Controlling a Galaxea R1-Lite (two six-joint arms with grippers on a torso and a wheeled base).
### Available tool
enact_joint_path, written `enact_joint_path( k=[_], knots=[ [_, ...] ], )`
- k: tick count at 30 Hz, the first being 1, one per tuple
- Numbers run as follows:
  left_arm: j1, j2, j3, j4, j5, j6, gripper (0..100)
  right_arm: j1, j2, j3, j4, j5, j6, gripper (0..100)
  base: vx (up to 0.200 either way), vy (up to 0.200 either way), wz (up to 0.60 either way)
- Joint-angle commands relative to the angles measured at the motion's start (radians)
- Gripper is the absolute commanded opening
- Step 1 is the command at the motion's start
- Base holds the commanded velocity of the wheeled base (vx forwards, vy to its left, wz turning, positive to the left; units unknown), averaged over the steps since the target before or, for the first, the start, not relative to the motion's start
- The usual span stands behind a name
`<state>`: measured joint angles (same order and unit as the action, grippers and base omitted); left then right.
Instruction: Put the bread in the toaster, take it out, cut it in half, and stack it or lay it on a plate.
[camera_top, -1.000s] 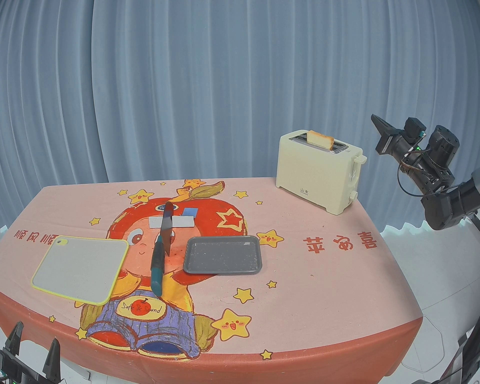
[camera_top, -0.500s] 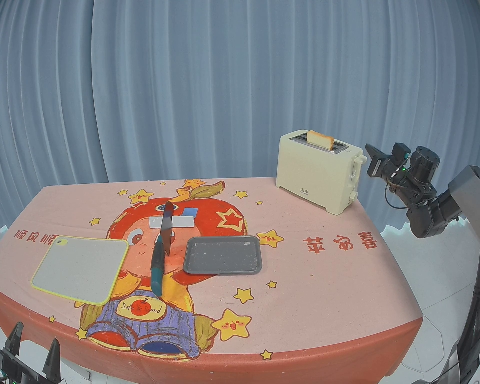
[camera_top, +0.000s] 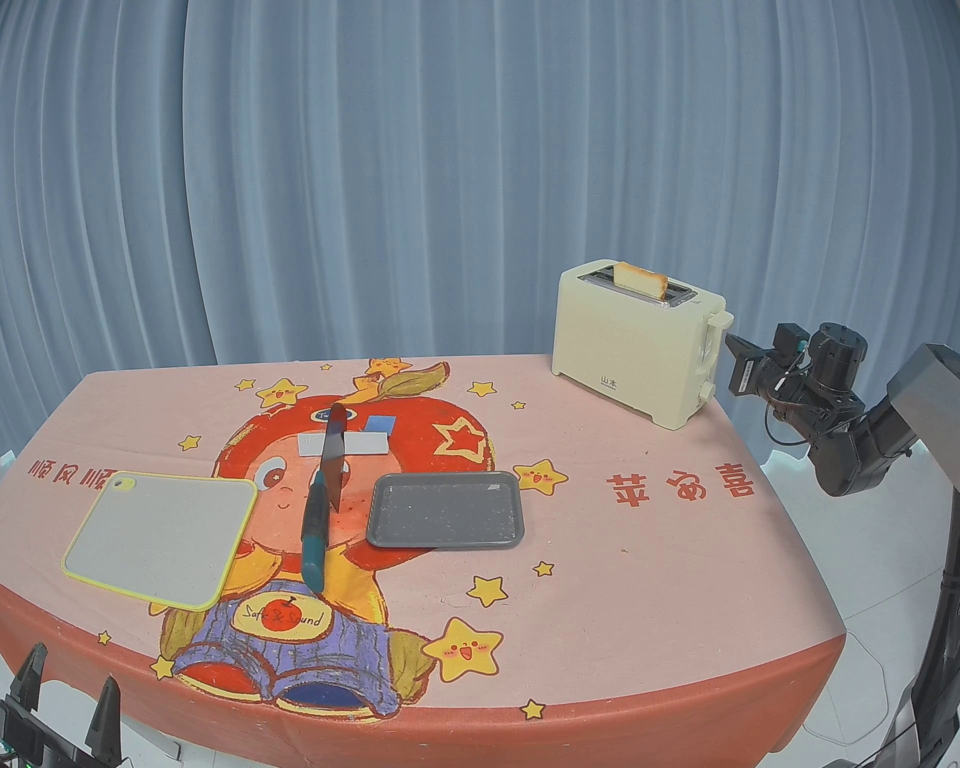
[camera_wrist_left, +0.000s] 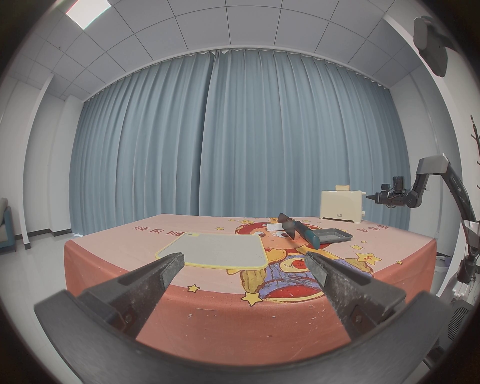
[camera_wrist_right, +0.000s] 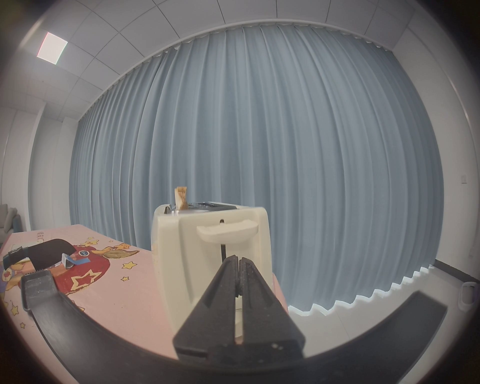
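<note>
A blue curtain (camera_top: 400, 180) hangs behind the toaster (camera_top: 635, 355). The table (camera_top: 650, 600), under a pink cartoon cloth, carries the toaster at its far right corner, with the lever (camera_top: 718, 320) end turned to the table's right edge.

The cutting board (camera_top: 160, 538) lies flat, well apart from the toaster, far to its left and nearer the robot. The grey tray (camera_top: 446, 510) sits to the toaster's left and nearer the robot, roughly between the toaster and the cutting board. The knife (camera_top: 322, 490), with a teal handle, lies farther from the toaster than the tray does, just past the tray's left side. Its dark blade points away from the robot, over small white and blue blocks (camera_top: 345, 442).

The right arm (camera_top: 850, 440) is off the table, to the toaster's right. The right jaws are closed on nothing and point at the toaster's lever end, just beside it and below the lever (camera_wrist_right: 227, 231). Whether they touch the toaster cannot be told.

The left jaws are spread wide and hold nothing. They are low, in front of the table's near left edge, well apart from the toaster.

The bread (camera_top: 640, 280) stands upright in the toaster's slot, its top sticking out. It is above the right jaws and to their left, apart from them, with the toaster's body between.
</note>
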<state>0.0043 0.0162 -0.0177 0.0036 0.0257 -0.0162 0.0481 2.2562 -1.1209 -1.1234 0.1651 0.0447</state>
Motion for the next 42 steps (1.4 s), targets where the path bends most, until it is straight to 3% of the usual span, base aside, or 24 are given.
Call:
enact_joint_path(
  k=[1,16,22,29,42],
  knots=[
    [0.000,-0.016,0.018,-0.001,0.000,-0.001,100,0.001,0.011,0.006,0.002,0.001,-0.002,0,0.000,0.000,0.00],
    [0.000,-0.016,0.018,0.001,0.000,0.001,100,0.010,0.034,0.012,0.004,-0.001,-0.012,0,0.000,0.000,0.00],
    [0.000,-0.016,0.018,-0.001,0.000,0.001,100,0.001,-0.078,0.072,0.005,-0.001,-0.025,0,0.000,0.000,0.00],
    [0.000,-0.016,0.018,0.001,0.000,-0.001,100,0.010,-0.161,0.075,-0.016,-0.003,-0.023,0,0.000,0.000,0.00],
    [0.000,-0.016,0.018,0.001,0.000,-0.001,100,0.035,-0.006,-0.059,-0.059,0.001,-0.003,0,0.000,0.000,0.00]
  ],
)
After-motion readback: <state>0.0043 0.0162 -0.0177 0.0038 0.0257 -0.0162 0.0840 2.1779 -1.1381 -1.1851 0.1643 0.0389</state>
